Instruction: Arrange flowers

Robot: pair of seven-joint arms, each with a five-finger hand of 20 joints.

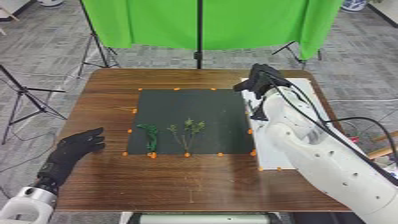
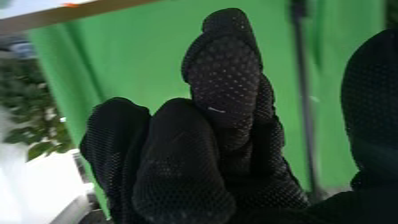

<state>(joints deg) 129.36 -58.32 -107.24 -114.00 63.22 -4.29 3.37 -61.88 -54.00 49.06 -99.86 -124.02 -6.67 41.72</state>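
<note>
Flowers (image 1: 189, 131) lie on matting (image 1: 178, 107) — left robot hand (image 1: 78, 145) open and right robot hand (image 1: 264, 79) nearly closed, both empty.

No readable text, labels, brands, numbers or signs in either view.

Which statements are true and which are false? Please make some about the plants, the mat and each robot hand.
1. The leafy sprig lies on the dark mat. True.
2. The green bundle lies to the right of the leafy sprig. False: it lies to the left of it.
3. The white board is to the right of the dark mat. True.
4. The left robot hand is holding the leafy sprig. False: it is left of the dark mat, away from the sprig.
5. The green curtain hangs beyond the table. True.
</note>
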